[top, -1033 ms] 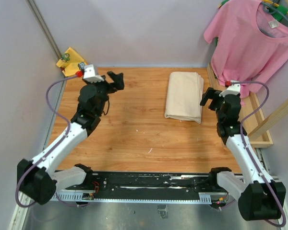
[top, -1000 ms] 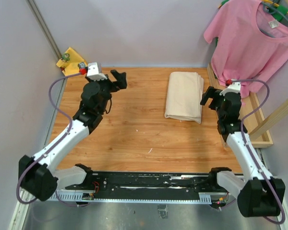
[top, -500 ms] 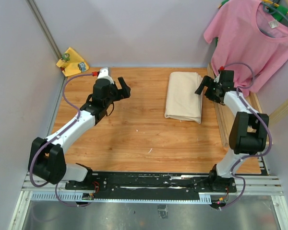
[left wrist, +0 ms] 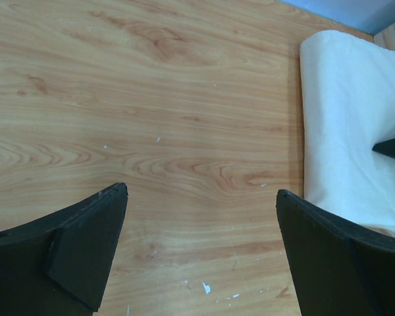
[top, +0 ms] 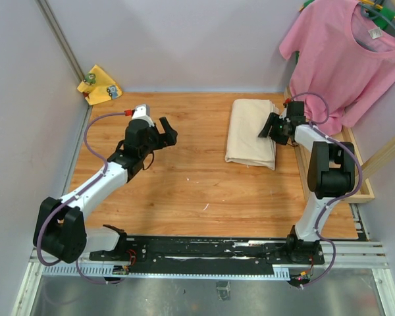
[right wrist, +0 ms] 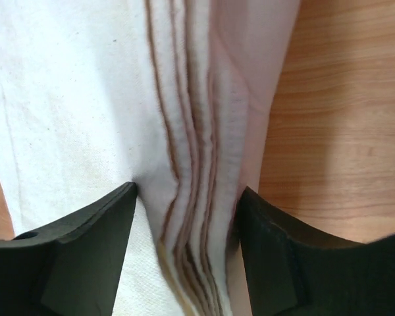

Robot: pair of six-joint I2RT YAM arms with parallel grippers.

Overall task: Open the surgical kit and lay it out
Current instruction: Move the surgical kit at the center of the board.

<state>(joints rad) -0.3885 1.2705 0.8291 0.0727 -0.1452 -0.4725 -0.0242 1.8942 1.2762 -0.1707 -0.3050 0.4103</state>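
The surgical kit shows only as a folded beige cloth wrap (top: 251, 131) lying on the wooden table (top: 184, 178), right of centre. The steel tray, forceps and tweezers are hidden. My right gripper (top: 268, 128) is at the wrap's right edge. In the right wrist view the gripper (right wrist: 187, 197) has its fingers on both sides of the stacked fold layers (right wrist: 72, 99) and is closing on them. My left gripper (top: 166, 130) is open and empty over bare wood, well left of the wrap. The left wrist view shows its jaws wide apart (left wrist: 201, 197), with the wrap (left wrist: 349, 118) at the far right.
A pink T-shirt (top: 342, 59) hangs at the back right above a wooden frame (top: 355, 178) along the table's right edge. A small yellow cloth (top: 100, 84) lies in the back left corner. Walls close in the table at the back and left.
My right gripper has moved left and down onto the wrap's right edge. My left gripper has come down closer to the table.
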